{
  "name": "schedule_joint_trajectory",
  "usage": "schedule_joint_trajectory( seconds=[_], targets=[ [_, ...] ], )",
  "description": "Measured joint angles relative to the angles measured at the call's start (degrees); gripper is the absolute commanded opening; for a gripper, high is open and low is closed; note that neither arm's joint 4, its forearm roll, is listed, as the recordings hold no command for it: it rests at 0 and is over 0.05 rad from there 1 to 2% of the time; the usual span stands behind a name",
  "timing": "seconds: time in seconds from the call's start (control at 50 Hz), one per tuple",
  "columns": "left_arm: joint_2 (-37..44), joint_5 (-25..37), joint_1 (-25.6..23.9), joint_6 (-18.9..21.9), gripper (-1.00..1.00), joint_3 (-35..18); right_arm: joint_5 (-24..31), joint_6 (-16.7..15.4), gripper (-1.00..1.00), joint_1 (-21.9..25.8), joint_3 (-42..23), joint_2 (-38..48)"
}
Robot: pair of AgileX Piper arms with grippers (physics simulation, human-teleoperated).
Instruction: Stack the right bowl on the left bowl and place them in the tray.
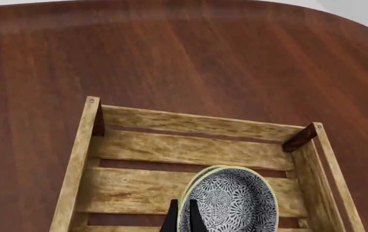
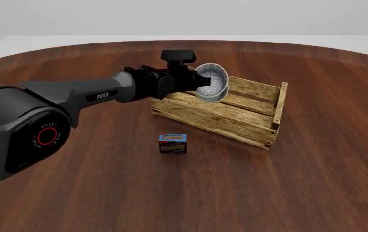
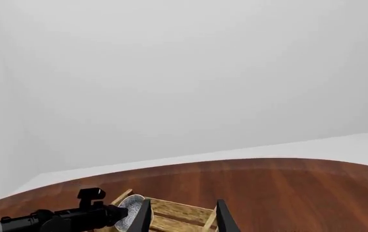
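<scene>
Container: one large rectangular tray (image 2: 248, 113) of light wooden slats w/ darker corner posts, resting on the round dark-wood table (image 2: 268, 193). In the left wrist view the visible slat floor of the tray (image 1: 170, 154) carries nothing; the near part is hidden behind the bowls.

Bowls: two small round white bowls w/ blue-grey speckled pattern, nested one inside the other, seen as a double rim. Which is the right bowl (image 1: 232, 203) and which the left bowl (image 1: 193, 186) cannot be told w/ certainty; the points mark inner and outer. The stack is tilted on edge, its open side facing away from the fingers, and is held over the tray's interior, apart from the floor. In the front view only one speckled face (image 2: 211, 84) shows.

Left gripper (image 1: 182, 220): dark fingers (image 1: 171, 218) narrowly spaced, pinching the stack's rim between them. In the front view the left gripper (image 2: 193, 82) sits just left of the bowls.

Right gripper (image 3: 180, 215): fingers spread wide, holding nothing, well apart from the tray (image 3: 177, 210).

Also one small dark pudding box (image 2: 172, 143) on the table, outside the tray, well apart from both sets of fingers.
</scene>
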Motion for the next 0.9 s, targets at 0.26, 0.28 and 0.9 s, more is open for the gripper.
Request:
schedule_joint_trajectory(
  seconds=[0.26,0.28,0.9],
  targets=[
    [1.9,0.3,0.4,0.7,-1.0,-2.4,-0.1,0.1,1.0,0.0,0.2,0.0],
    [2.0,0.4,0.5,0.8,-1.0,-2.6,-0.1,0.1,1.0,0.0,0.2,0.0],
    [4.9,1.1,1.0,2.0,-1.0,-6.2,-0.3,0.4,1.0,0.0,0.9,-0.2]
  ],
)
